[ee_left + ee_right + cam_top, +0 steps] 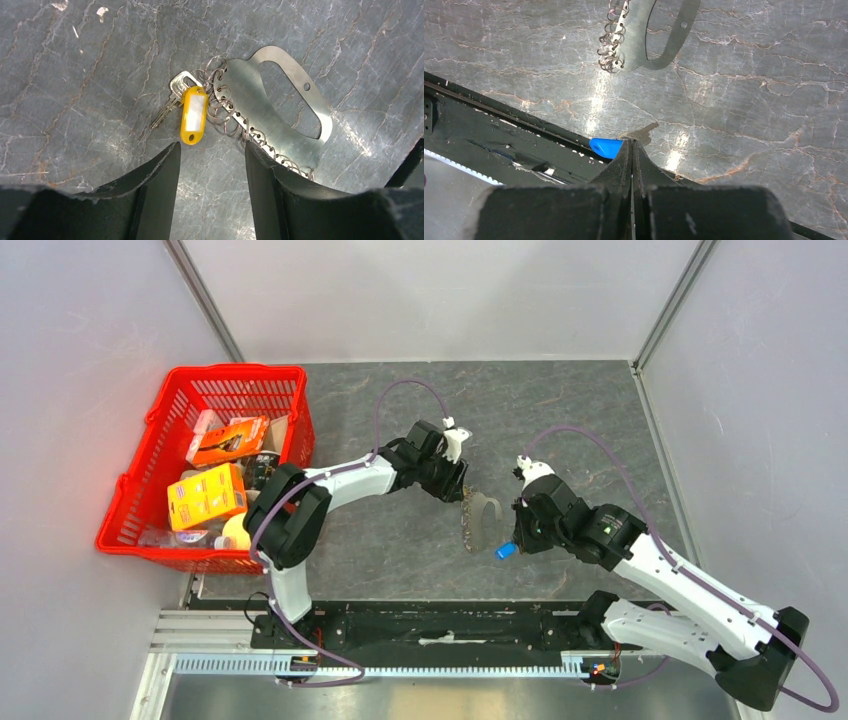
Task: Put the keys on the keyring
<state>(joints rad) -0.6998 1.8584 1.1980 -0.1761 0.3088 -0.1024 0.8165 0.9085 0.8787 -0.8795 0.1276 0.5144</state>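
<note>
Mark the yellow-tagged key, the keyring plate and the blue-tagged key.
yellow-tagged key (194, 115), left wrist view, on its white label
keyring plate (247, 95), left wrist view, on the flat metal
blue-tagged key (605, 147), right wrist view, on its blue tag

The yellow key (194, 114) lies flat against the rings of the grey keyring (242, 97). The right gripper (631, 144) pinches the blue key (605, 146).

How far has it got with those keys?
Looks done: the yellow key lies against the rings of the keyring, though I can't tell if it is hooked on. In hand: the right gripper pinches the blue key, apart from the keyring. To do: threading it on; the left gripper hangs open.
</note>
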